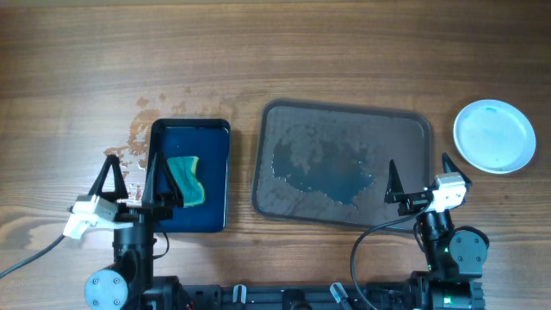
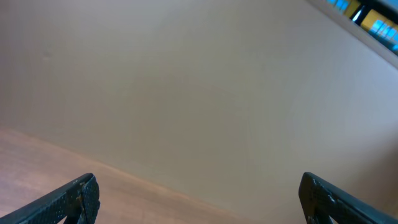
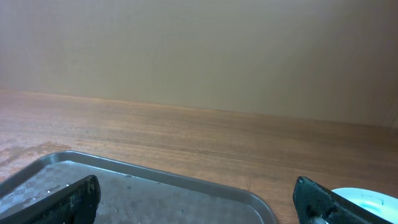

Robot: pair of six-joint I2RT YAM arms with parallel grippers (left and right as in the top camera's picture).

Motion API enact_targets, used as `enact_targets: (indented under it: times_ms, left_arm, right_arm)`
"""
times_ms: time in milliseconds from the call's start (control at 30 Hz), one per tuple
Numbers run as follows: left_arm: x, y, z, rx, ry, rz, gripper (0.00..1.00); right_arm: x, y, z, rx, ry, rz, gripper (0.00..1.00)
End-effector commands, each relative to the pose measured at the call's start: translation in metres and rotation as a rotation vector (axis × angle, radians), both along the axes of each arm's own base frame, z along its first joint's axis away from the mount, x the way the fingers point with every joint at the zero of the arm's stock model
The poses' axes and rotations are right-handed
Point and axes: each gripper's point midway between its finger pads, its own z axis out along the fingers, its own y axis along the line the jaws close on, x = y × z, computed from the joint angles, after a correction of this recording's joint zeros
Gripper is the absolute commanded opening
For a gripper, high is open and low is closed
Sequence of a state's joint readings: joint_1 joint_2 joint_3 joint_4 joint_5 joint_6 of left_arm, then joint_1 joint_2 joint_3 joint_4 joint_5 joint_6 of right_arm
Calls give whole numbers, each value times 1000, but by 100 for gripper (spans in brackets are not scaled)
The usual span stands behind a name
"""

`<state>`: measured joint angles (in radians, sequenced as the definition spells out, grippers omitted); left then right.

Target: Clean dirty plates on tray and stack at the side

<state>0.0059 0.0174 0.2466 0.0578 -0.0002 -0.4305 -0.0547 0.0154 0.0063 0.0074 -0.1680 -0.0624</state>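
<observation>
The large dark grey-brown tray [image 1: 344, 116] lies in the middle of the table, wet, with no plates on it; its far right corner shows in the right wrist view [image 3: 186, 183]. White plates [image 1: 494, 136] sit stacked on the table to the tray's right; how many I cannot tell. An edge of them shows in the right wrist view [image 3: 367, 199]. My left gripper [image 1: 127, 172] is open and empty near the table's front, left of the blue tray; its fingers show in the left wrist view [image 2: 198, 196]. My right gripper [image 1: 420, 175] is open and empty above the tray's right edge, as the right wrist view [image 3: 196, 196] shows.
A smaller dark-blue tray [image 1: 190, 133] holds water and a teal-and-yellow sponge [image 1: 188, 179], left of the big tray. Water spots [image 1: 138, 129] mark the wood left of it. A cable [image 1: 379, 232] runs near the right arm's base.
</observation>
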Motion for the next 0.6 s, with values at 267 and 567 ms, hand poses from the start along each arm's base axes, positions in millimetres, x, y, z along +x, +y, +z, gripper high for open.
enact_targets:
  times_ms: [267,567]
  left_arm:
    - [8,5,-19,14,-84,17,100]
    - [9,4,-28,17,-126,15,100]
  right_arm:
    - [-1,3,3,-10,-16,14,100]
    - [-1,3,3,-10,-16,14,100]
